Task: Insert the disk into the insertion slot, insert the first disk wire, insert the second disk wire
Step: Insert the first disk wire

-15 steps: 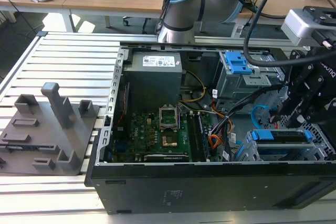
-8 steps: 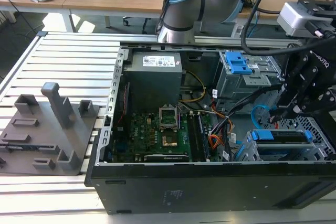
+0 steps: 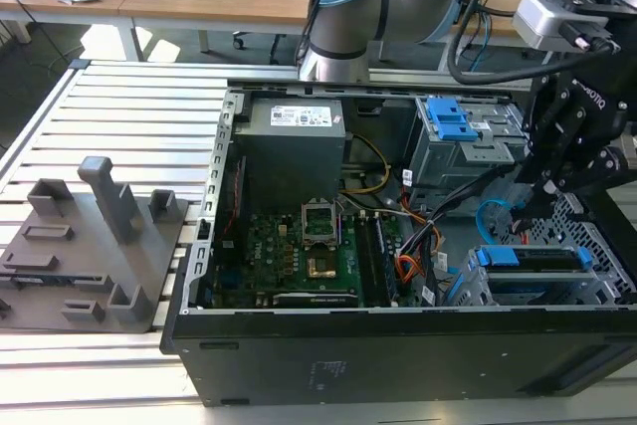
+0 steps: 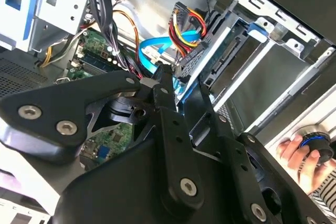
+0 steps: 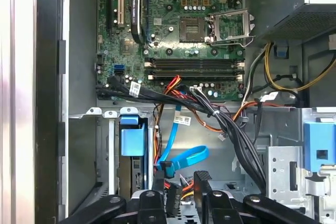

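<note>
Since the disk (image 3: 528, 258) is seen seated in the insertion slot (image 3: 602, 281), the second disk wire (image 5: 184, 157) is judged the thing in hand: light, flat and springy, best taken by its stiff plug (image 5: 167, 169), not its curve. The gripper (image 5: 187, 182) is poised just beside that plug, fingers (image 5: 202, 184) narrowly parted, nothing clamped.

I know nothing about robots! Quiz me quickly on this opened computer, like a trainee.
1. True or false: the disk already sits in the insertion slot.
2. Which cable loops beside the pincer? A green ribbon; B light-blue data cable; C white rope.
3. Fill in: outside the computer case, on the exterior view's left, stands a ____ fixture.
Key: 1 true; 2 B; 3 grey.
</note>
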Tool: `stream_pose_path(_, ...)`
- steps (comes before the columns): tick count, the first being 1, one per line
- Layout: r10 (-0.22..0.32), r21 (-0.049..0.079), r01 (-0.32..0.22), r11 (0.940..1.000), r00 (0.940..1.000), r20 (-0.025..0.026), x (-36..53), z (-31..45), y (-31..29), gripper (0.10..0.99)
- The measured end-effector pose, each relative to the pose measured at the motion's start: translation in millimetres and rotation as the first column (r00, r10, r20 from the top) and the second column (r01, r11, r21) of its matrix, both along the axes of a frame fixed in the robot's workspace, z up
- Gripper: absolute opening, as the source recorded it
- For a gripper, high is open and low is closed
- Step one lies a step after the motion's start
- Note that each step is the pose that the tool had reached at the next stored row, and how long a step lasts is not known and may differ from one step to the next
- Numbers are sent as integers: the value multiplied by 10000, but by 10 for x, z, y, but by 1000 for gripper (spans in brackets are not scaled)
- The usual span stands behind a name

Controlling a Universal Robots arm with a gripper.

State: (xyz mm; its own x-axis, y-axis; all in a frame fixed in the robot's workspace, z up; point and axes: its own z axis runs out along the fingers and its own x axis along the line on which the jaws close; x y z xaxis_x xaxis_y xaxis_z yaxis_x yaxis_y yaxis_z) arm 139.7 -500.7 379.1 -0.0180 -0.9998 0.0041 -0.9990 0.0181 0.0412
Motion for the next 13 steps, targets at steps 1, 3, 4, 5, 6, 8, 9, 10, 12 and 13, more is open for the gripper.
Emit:
stream_pose_path(1, 0, 1, 0, 10000, 10000, 0, 0, -7, 3, 361)
stream_pose_path(3, 3, -23, -3, 10000, 10000, 0, 16, -19, 4, 361)
stream_pose_path(4, 0, -69, 0, 10000, 10000, -4, 71, -25, 7, 361)
stream_pose_path(5, -21, -95, 21, 10000, 10000, -11, 121, -35, 15, 361)
stream_pose_path(6, -174, -108, 174, 9998, 9998, -15, 155, -60, 17, 361)
stream_pose_path(8, -470, -152, 469, 9988, 9989, -13, 177, -94, 18, 361)
stream_pose_path(9, -606, -187, 606, 9980, 9982, -11, 183, -113, 18, 361)
stream_pose_path(10, -712, -217, 712, 9972, 9975, -10, 186, -147, 19, 361)
stream_pose_path(12, -720, -242, 720, 9971, 9974, -8, 188, -211, 21, 361)
stream_pose_path(13, -722, -246, 722, 9971, 9974, -8, 187, -223, 21, 361)
